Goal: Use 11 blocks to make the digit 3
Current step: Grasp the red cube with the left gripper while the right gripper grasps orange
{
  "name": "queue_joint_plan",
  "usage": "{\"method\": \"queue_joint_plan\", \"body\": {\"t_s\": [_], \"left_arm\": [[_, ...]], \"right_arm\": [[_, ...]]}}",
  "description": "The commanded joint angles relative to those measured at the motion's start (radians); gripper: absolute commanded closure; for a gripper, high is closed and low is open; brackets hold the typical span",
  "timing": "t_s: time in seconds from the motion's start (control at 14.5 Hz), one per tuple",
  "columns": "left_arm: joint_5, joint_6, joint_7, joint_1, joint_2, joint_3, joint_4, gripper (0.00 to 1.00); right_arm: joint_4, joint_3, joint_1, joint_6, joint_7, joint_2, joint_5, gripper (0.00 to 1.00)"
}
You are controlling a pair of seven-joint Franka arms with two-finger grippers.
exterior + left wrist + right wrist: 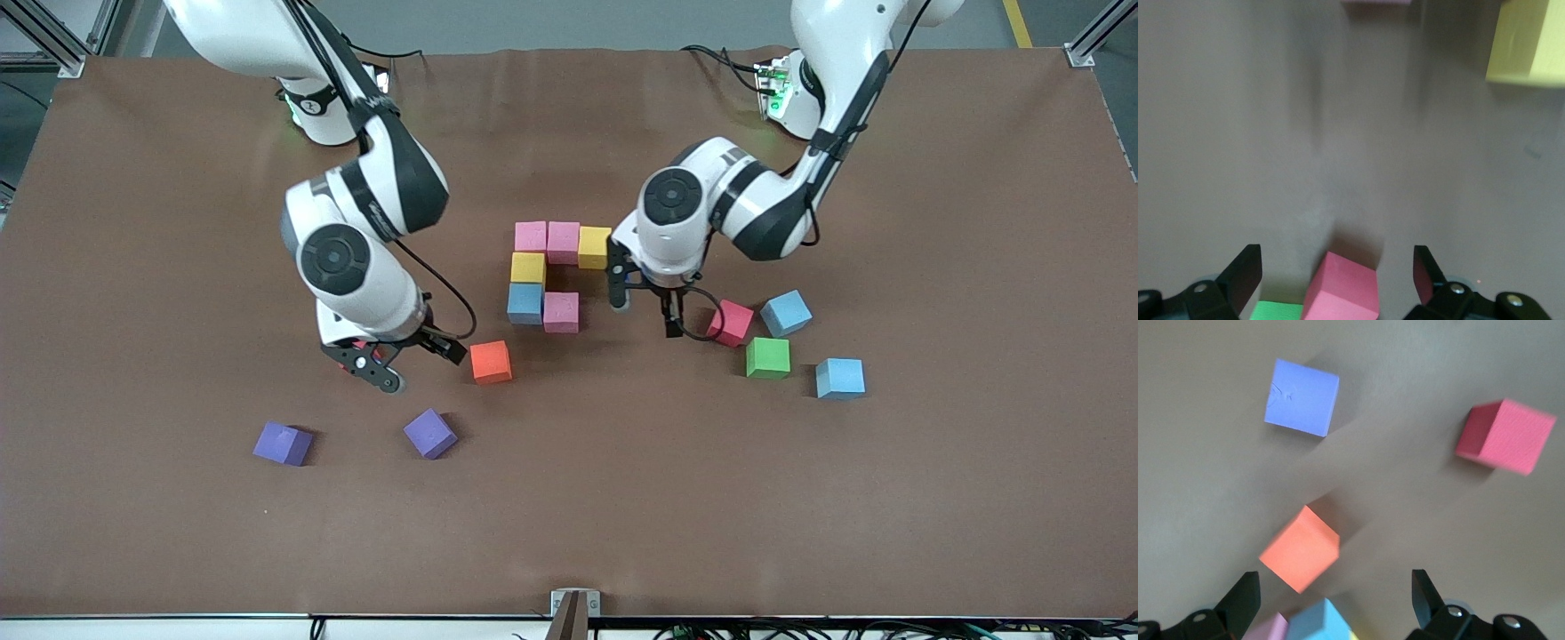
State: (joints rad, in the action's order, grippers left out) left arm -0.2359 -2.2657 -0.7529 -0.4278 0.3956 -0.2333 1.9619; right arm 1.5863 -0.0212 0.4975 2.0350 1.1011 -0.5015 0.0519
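Note:
Six blocks touch at mid-table as part of the digit 3: two pink [531,236] [563,242] and a yellow [594,247] in a row, then yellow [527,268], light blue [524,302] and pink [561,312]. My left gripper [645,309] [1337,252] hangs open between this figure and a red block [731,322] [1341,287]. Green [767,357] and two light blue blocks [786,313] [840,378] lie loose nearby. My right gripper [418,364] [1335,577] is open beside the orange block [491,362] [1300,549]. Another red block [1505,437] shows in the right wrist view.
Two purple cubes [283,444] [430,433] lie nearer the front camera than the right gripper, toward the right arm's end. The brown table [933,498] stretches wide on every side of the blocks.

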Motion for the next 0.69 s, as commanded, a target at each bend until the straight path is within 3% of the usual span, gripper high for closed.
{"method": "queue_joint_plan", "body": {"t_s": [0.0, 0.35, 0.62], "left_arm": [[-0.012, -0.064, -0.063, 0.011, -0.067, -0.003, 0.129, 0.0], [-0.056, -0.072, -0.222, 0.026, -0.061, -0.003, 0.144, 0.0], [-0.065, -0.087, -0.373, 0.125, -0.064, -0.004, 0.144, 0.0]], "right_arm": [[-0.009, -0.002, 0.03, 0.083, 0.143, -0.069, -0.007, 0.0], [-0.012, 0.0, 0.055, 0.16, 0.166, -0.124, 0.005, 0.0], [-0.009, -0.002, 0.07, 0.157, 0.417, -0.146, -0.009, 0.0]]}}
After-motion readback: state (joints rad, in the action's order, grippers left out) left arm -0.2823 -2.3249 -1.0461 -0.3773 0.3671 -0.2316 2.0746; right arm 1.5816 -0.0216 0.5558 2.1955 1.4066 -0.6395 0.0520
